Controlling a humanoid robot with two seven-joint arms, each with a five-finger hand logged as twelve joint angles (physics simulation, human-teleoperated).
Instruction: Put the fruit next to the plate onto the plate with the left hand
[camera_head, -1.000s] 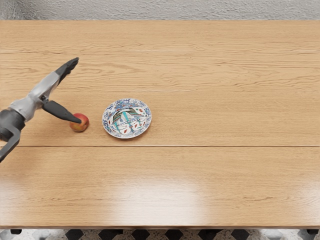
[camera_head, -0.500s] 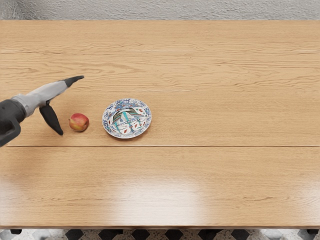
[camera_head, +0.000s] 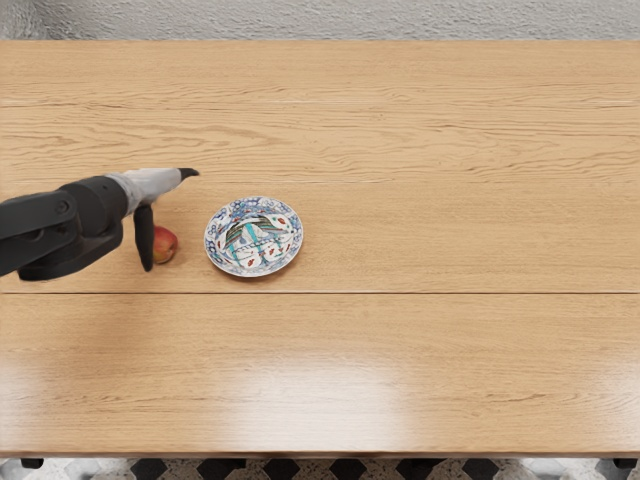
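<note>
A small red and yellow apple (camera_head: 165, 244) lies on the table just left of the patterned blue and white plate (camera_head: 254, 236). My left hand (camera_head: 158, 208) reaches in from the left edge and hovers over the apple. Its fingers (camera_head: 172, 177) point right above the fruit, and the thumb (camera_head: 144, 238) hangs down across the apple's left side, hiding part of it. The hand is open and holds nothing. The plate has nothing on it.
The wooden table (camera_head: 420, 330) stretches wide to the right and toward the front. A grey wall runs behind its far edge.
My left arm has pushed further right and the hand has swung over the apple, the thumb now covering its left side. Apple and plate have stayed put.
</note>
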